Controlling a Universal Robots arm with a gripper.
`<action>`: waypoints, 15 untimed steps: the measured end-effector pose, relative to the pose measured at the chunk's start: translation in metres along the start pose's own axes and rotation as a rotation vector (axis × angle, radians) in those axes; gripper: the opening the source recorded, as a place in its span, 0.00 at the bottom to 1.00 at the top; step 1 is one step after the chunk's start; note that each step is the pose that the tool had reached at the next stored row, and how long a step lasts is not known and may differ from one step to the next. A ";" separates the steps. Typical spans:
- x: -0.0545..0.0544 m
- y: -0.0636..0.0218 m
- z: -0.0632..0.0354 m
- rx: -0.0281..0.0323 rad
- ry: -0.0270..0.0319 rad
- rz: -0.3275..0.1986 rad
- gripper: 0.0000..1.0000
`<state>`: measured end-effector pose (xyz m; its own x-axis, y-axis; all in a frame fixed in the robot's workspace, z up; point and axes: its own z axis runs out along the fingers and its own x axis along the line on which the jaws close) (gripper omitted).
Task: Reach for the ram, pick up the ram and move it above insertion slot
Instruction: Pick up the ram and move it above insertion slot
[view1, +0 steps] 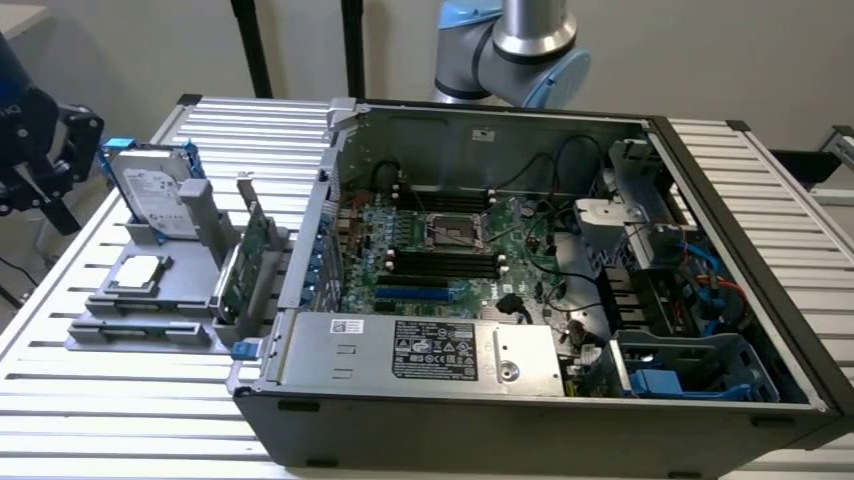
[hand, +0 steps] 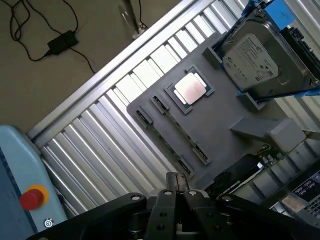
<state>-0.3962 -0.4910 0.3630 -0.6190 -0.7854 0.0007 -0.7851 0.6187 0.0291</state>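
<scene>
The ram (hand: 176, 131) lies edge-up in a narrow slot of the grey holder tray (hand: 220, 117), a thin green strip beside a second strip like it. In the exterior view the ram (view1: 136, 329) sits at the tray's near end. My gripper (hand: 176, 183) hangs above the tray's edge close to the ram, apart from it, fingertips (hand: 170, 181) pressed together with nothing between them. In the exterior view the gripper (view1: 47, 165) is at the far left, beyond the tray. The black memory slots (view1: 441, 262) lie on the motherboard inside the open computer case (view1: 534, 400).
On the tray stand a silver hard drive (hand: 255, 55) in blue brackets, a square processor (hand: 190, 89) and a broader green card with a metal bracket (view1: 240, 270). A ribbed metal table (hand: 105, 145) carries everything. A blue box with a red button (hand: 31, 197) sits nearby.
</scene>
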 end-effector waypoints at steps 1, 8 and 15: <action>0.000 0.0000 0.0000 0.0000 0.0005 -0.017 0.11; 0.000 0.0000 0.0001 0.0001 0.0042 -0.144 0.11; 0.000 0.0000 0.0004 0.0004 0.0078 -0.272 0.11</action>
<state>-0.3962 -0.4910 0.3626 -0.3853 -0.9228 0.0006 -0.9224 0.3852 0.0288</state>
